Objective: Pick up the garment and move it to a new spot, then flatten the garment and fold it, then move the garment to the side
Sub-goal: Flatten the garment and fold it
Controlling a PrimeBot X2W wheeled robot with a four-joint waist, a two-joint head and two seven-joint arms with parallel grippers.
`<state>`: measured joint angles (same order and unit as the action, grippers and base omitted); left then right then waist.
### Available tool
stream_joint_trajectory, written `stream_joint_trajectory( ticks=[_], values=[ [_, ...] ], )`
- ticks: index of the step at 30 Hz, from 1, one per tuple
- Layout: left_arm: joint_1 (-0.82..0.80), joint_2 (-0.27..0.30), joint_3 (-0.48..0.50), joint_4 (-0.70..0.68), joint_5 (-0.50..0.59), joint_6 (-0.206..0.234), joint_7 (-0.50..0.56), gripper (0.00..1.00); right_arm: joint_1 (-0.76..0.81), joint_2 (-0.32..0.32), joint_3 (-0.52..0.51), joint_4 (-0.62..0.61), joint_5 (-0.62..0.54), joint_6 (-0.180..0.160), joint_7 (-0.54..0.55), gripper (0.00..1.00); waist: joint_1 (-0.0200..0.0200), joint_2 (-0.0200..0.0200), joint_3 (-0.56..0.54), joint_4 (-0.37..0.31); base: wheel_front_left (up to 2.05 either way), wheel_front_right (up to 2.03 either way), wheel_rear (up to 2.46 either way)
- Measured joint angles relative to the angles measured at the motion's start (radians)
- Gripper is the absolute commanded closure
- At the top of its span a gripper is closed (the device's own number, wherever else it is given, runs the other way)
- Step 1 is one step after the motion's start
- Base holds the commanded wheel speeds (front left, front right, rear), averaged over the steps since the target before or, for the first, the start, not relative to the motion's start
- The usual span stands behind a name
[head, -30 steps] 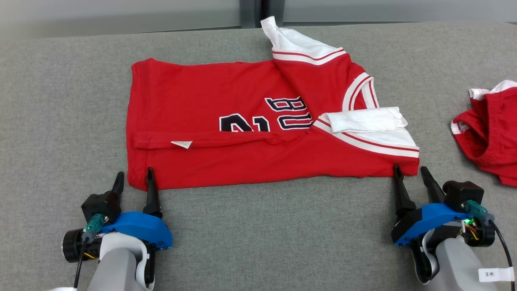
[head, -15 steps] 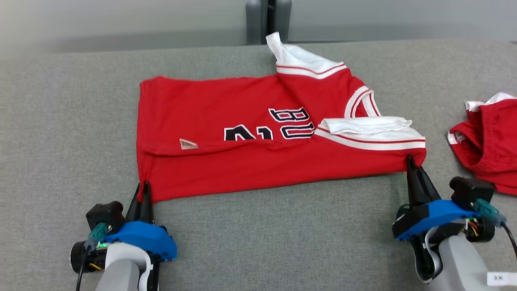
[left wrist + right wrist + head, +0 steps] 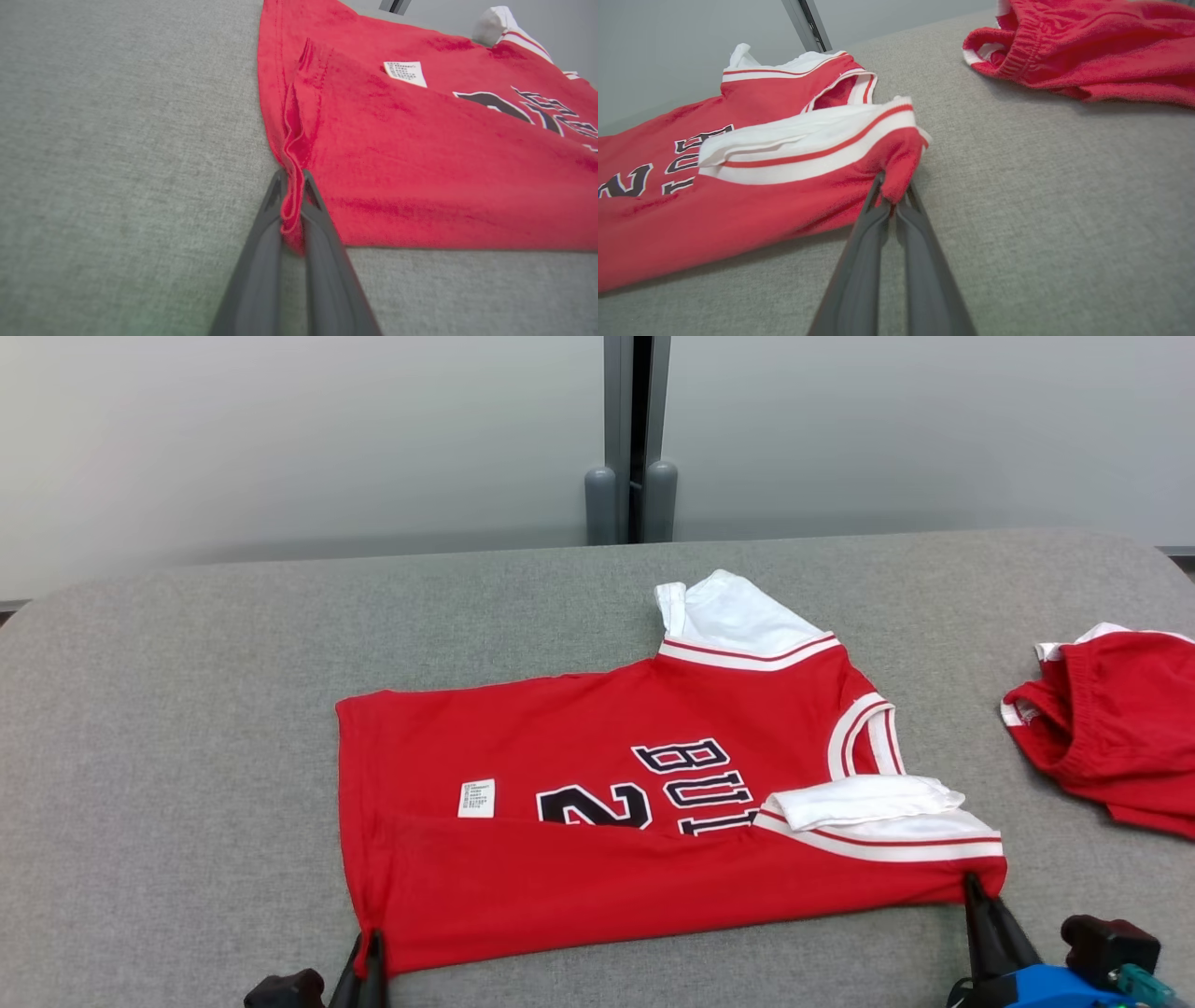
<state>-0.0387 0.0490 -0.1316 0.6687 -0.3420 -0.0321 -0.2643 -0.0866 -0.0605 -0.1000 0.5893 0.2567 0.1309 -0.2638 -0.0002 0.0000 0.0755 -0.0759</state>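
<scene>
- The jersey [image 3: 560,747] lay about the middle of the table [image 3: 187,756], its long near edge towards the table's near edge and its collar end towards the right edge.
- A near strip was doubled over the printed number, and a white label [image 3: 477,798] lay exposed by the hem.
- The left gripper [image 3: 293,173] had its fingers pressed together on a bunched fold at the near hem corner.
- The right gripper [image 3: 892,184] was likewise pinching the near shoulder corner, just under the white sleeve [image 3: 868,801].
- Red shorts [image 3: 1120,728] lay at the right edge, apart from the jersey.
- Judged handling: a light, thin, limp knit with no stiffness. It would sag between the two holds unless they were kept spread and level.
- It did not look fragile, but the grip area was small, so cloth could slide out of the narrow fingers under a sharp pull.
- Judged best holds: the two corners of one long edge, taken through every layer, as found.
- The loose far sleeve looked likely to trail and crease.
</scene>
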Motion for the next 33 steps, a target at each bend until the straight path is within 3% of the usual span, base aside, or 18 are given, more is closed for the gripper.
stream_joint_trajectory(
  ticks=[1, 6, 12, 20, 31, 32, 33],
  values=[
    [0.001, 0.000, -0.005, -0.005, -0.004, 0.005, 0.000, 0.00, 0.002, -0.001, -0.007, -0.003, 0.000, 0.000, 0.000, 0.00, 0.0000, 0.0000, 0.003, 0.001, 0.00, 0.00, 0.00],
    [-0.023, 0.001, 0.007, -0.075, 0.000, 0.025, 0.000, 0.00, -0.017, -0.003, -0.038, -0.053, -0.040, 0.000, 0.000, 0.00, 0.0000, 0.0000, 0.041, 0.005, 0.00, 0.00, 0.00],
    [-0.187, 0.008, 0.056, -0.076, 0.052, 0.016, 0.000, 0.00, -0.114, -0.003, -0.026, -0.090, -0.071, 0.000, 0.000, 0.00, 0.0002, 0.0000, 0.111, 0.001, 0.00, 0.00, 0.00],
    [-0.490, 0.083, 0.053, 0.170, 0.081, -0.023, 0.000, 0.00, -0.269, -0.026, 0.021, -0.055, -0.077, 0.000, 0.000, 0.00, 0.0004, 0.0000, 0.203, -0.017, 0.00, 0.00, 0.00],
    [-0.662, 0.107, 0.026, 0.397, 0.089, -0.044, 0.000, 0.00, -0.446, -0.089, 0.122, 0.054, -0.085, 0.000, 0.000, 0.00, 0.0003, 0.0000, 0.281, -0.032, 0.00, 0.00, 0.00],
    [-0.674, 0.107, 0.019, 0.409, 0.093, -0.046, -0.002, 0.05, -0.469, -0.095, 0.135, 0.079, -0.079, 0.000, 0.000, 0.00, 0.0003, 0.0000, 0.288, -0.031, 0.00, 0.00, 0.00],
    [-0.685, 0.107, 0.016, 0.418, 0.098, -0.048, -0.002, 0.35, -0.493, -0.101, 0.145, 0.103, -0.070, 0.000, 0.007, 0.00, 0.0003, 0.0000, 0.295, -0.029, 0.00, 0.00, 0.00]
  ],
)
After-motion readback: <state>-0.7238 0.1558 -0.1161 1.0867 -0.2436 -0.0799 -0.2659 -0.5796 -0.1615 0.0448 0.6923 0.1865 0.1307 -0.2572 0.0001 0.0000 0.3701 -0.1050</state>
